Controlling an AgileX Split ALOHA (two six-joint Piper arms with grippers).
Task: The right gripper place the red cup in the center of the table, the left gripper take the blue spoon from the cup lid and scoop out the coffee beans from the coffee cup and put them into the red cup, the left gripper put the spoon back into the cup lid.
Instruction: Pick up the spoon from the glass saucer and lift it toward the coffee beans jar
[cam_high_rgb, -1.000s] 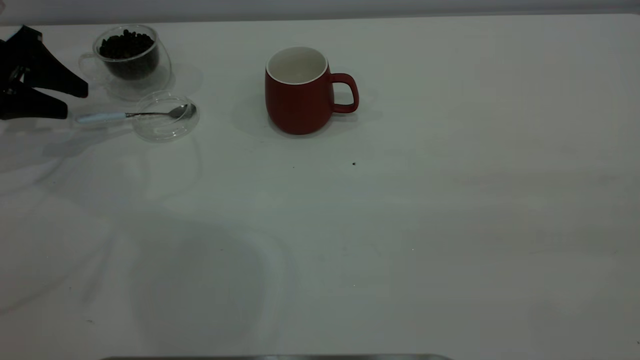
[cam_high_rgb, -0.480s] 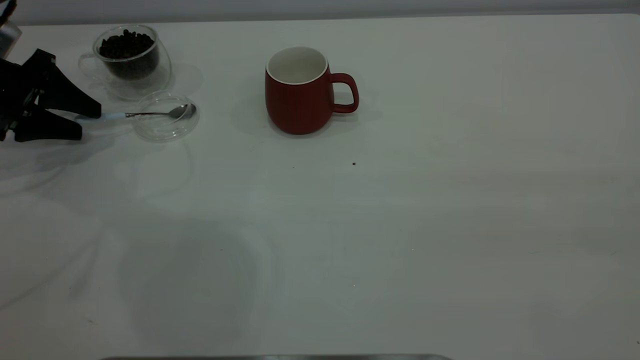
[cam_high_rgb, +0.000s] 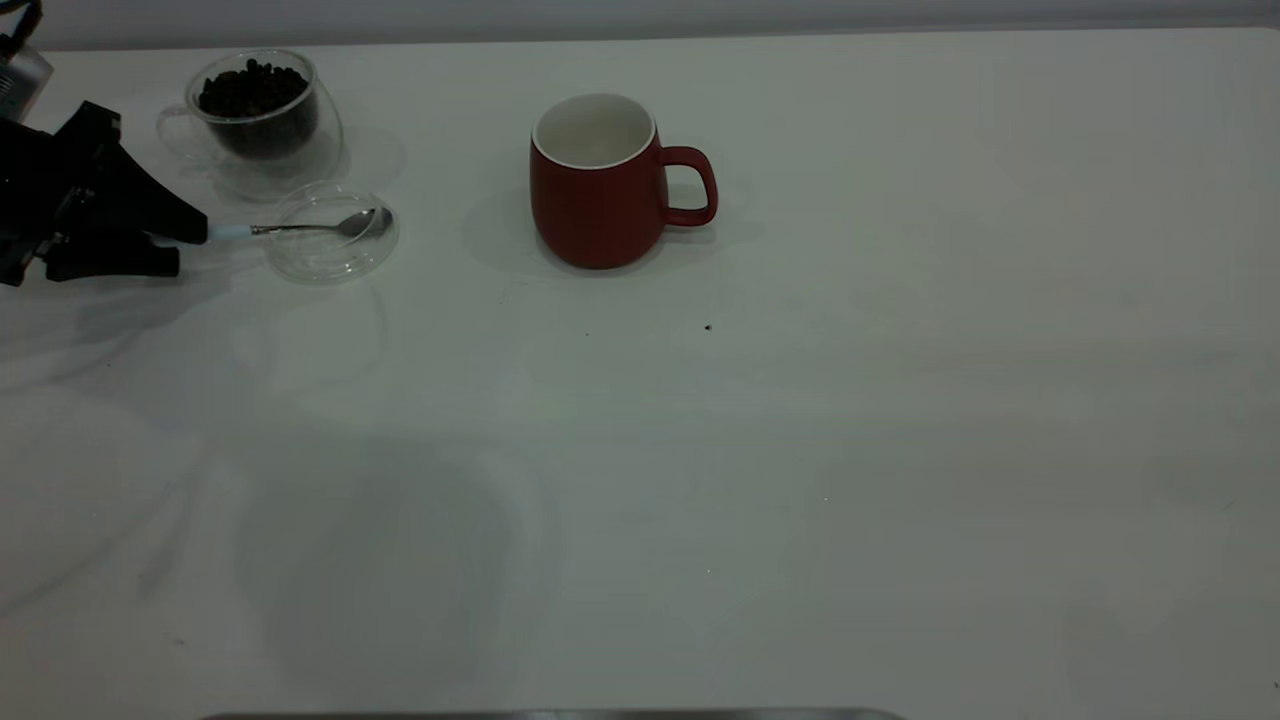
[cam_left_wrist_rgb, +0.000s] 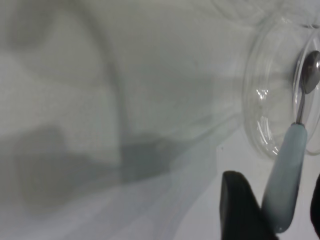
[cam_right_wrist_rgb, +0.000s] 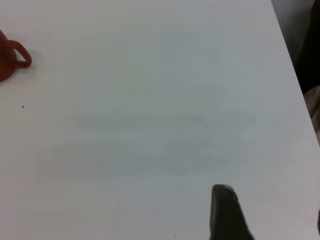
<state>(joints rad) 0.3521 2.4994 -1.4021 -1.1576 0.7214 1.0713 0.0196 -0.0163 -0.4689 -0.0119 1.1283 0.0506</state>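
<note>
Left tool (cam_high_rgb: 185, 250) straddles the blue spoon (cam_high_rgb: 300, 229) handle, apparently not yet clenched; bowl rests in the cup lid (cam_high_rgb: 330, 262). Spoon: light, stiff, slippery; grip mid-handle.

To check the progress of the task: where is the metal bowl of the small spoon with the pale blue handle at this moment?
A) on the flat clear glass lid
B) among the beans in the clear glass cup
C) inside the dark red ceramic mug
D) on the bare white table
A: the spoon with the pale blue handle has its metal bowl on the flat clear glass lid, while its handle sits between the open fingers of the left gripper.
</note>
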